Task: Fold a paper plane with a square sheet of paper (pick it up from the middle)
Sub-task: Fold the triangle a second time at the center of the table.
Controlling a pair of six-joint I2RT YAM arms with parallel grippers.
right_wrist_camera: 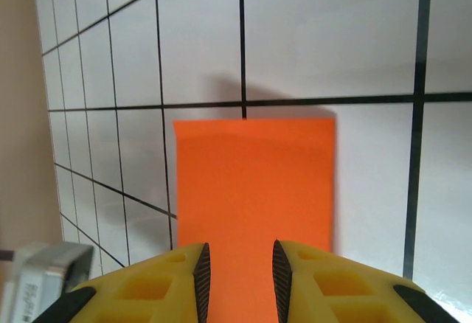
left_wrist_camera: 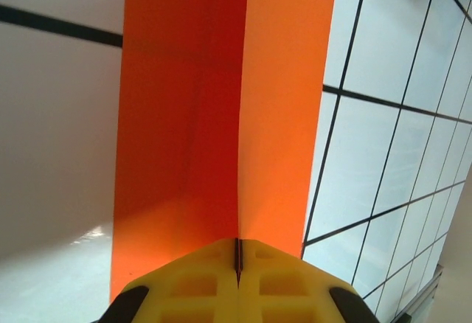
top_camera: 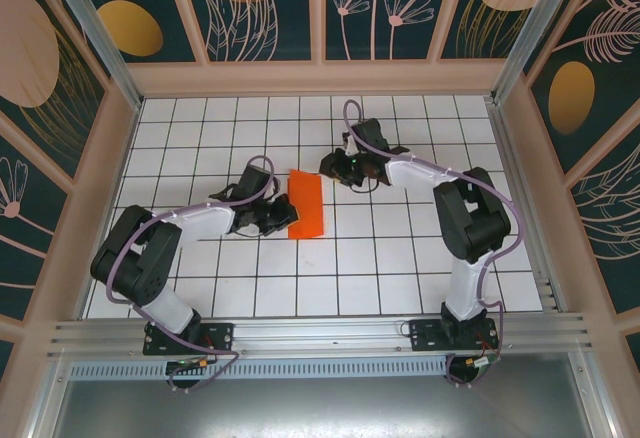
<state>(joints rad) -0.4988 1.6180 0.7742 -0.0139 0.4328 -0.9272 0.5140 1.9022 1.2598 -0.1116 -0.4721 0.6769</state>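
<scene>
Creased paper [top_camera: 306,205] on the worktop [top_camera: 400,258], pinched by the left tool [left_wrist_camera: 237,255].
Left tool clamped on its edge; right tool [right_wrist_camera: 237,268] apart at its end. Thin, light, floppy, probably easily torn: best gripped near the crease.

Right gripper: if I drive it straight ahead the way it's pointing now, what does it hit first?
The orange paper. The right gripper points along it with jaws slightly apart, the sheet's near end showing between them; height is unclear, so it might skim over onto the gridded table.
</scene>
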